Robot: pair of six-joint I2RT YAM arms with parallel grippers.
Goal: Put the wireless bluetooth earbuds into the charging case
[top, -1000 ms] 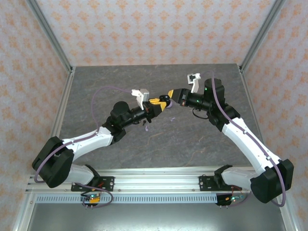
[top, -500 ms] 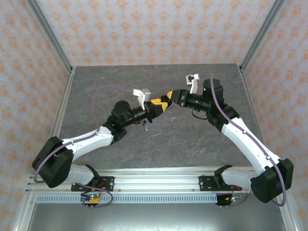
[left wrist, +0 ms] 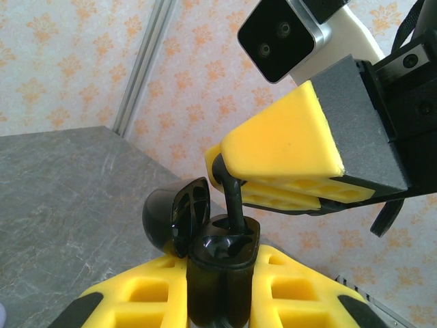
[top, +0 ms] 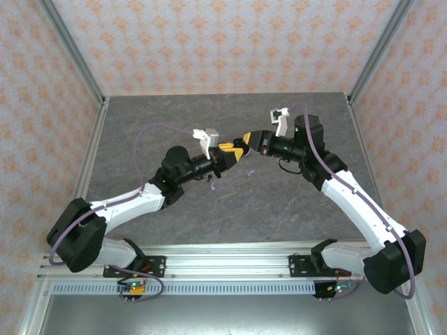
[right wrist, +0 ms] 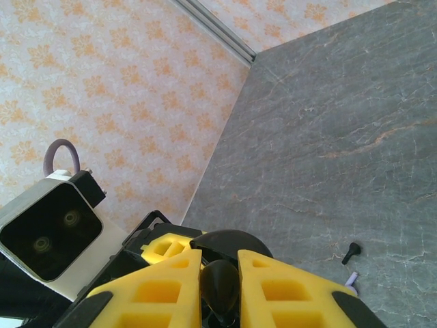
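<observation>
A glossy black charging case (left wrist: pixel 220 263), lid open, was clamped in the left hand (left wrist: pixel 218 301); a black earbud (left wrist: pixel 232 199), pinched by the right hand (right wrist: pixel 218 270), was held stem-down in it.

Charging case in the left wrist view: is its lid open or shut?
Open. The lid is tilted back beside the charging case, and a black earbud reaches into its exposed socket.

We've got the black charging case (left wrist: pixel 220 273) upright, lid open leftward, clamped in the left gripper (left wrist: pixel 220 290). Black earbud (left wrist: pixel 232 201), stem down into its well, pinched by the right gripper (right wrist: pixel 218 273).
</observation>
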